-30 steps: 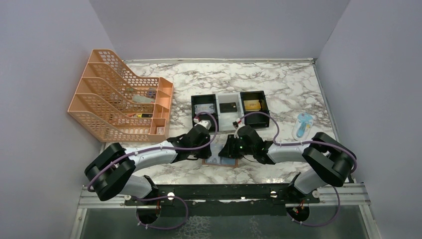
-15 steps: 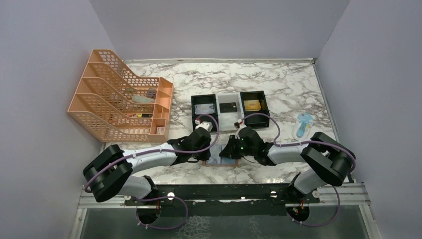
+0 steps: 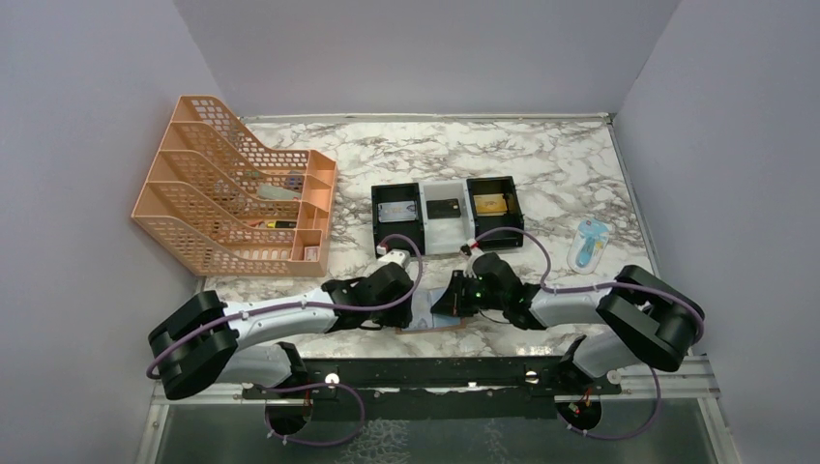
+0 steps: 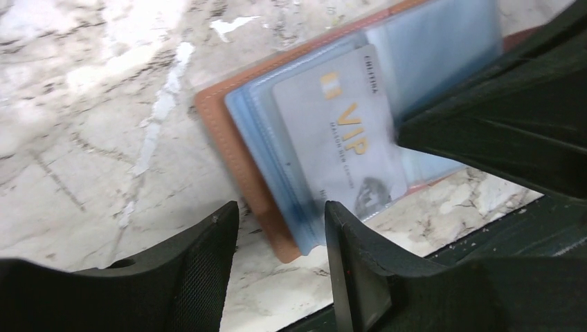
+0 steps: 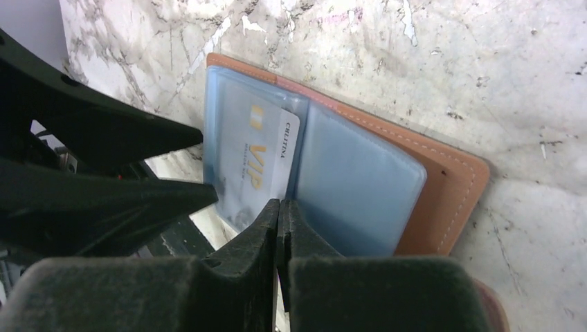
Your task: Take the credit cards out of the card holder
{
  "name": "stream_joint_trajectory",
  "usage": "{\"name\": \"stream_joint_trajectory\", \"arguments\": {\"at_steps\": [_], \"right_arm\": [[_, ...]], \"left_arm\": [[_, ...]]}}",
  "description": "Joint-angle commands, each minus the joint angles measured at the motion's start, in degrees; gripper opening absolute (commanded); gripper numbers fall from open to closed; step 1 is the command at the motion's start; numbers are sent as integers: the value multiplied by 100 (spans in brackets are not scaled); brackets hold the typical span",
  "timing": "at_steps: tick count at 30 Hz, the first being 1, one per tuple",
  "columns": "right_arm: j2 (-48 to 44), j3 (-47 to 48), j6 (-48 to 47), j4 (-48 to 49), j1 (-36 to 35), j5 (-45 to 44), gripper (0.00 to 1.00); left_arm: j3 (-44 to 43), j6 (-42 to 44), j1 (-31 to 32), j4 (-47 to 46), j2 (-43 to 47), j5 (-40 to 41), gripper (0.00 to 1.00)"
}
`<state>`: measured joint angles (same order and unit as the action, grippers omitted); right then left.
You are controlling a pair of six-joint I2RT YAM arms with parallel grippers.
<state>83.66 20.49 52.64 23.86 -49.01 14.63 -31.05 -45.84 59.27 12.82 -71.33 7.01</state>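
Now | marble table point(image 3: 580, 164) | lilac walls point(image 3: 425, 48) | card holder point(image 5: 443, 187) near front edge

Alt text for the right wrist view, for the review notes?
The open tan card holder lies on the marble table, a silver VIP card among its blue sleeves. The right tool is shut at the sleeves' near edge.
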Motion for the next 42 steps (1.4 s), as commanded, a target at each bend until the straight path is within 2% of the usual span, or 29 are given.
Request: {"name": "stream_joint_trajectory", "arguments": {"at_steps": [1, 7, 12, 16, 26, 33, 37, 42], "right_arm": [[-382, -46, -206, -497, -12, -201, 3], [-701, -31, -343, -779, -12, -285, 5], [-726, 100, -369, -812, -11, -49, 15], [-578, 327, -512, -982, -12, -47, 19], [15, 740, -571, -1071, -12, 280, 21], [61, 549, -398, -1040, -12, 217, 21], [60, 456, -293, -1002, -12, 44, 22], [278, 413, -98, -633, -12, 394, 22]], "left_arm": [[-133, -333, 38, 476, 276, 545, 52], [-320, -388, 215, 432, 370, 682, 52], [-334, -270, 295, -15, 314, 445, 51], [-128, -354, 314, -522, 206, 392, 48], [338, -700, 331, -551, -70, 580, 36], [599, -751, 338, -508, 160, 640, 30], [695, -757, 340, -508, 271, 629, 29], [640, -636, 347, -460, 295, 571, 28]]}}
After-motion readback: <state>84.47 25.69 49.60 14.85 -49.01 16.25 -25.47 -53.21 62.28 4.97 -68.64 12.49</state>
